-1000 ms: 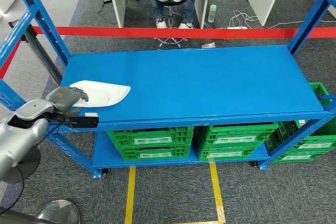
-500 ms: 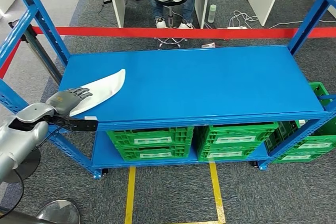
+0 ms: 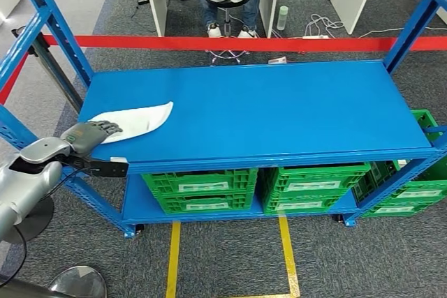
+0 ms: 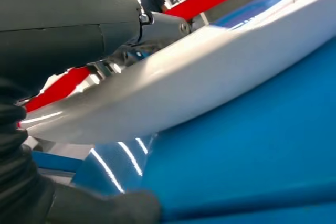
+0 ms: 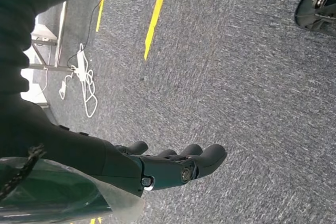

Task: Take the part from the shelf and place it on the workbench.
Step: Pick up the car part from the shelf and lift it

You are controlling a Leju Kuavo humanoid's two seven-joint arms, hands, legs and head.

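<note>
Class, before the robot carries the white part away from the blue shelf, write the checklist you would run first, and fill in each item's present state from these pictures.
1. Left hand grips the white part: ok, fingers lie over its near end.
2. Part lifted clear of the blue shelf: cannot tell; the left wrist view shows its near end raised.
3. Grip firm enough for carrying: cannot tell.
4. Right hand free: ok, open over the carpet.
5. Shelf top around the part unobstructed: ok.
6. Workbench located: cannot tell.

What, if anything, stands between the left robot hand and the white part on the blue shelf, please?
Nothing visible does. The left robot hand is already at the near end of the white part, its fingers over that end, on the blue shelf. The left wrist view shows the part's edge lifted off the shelf.
</note>
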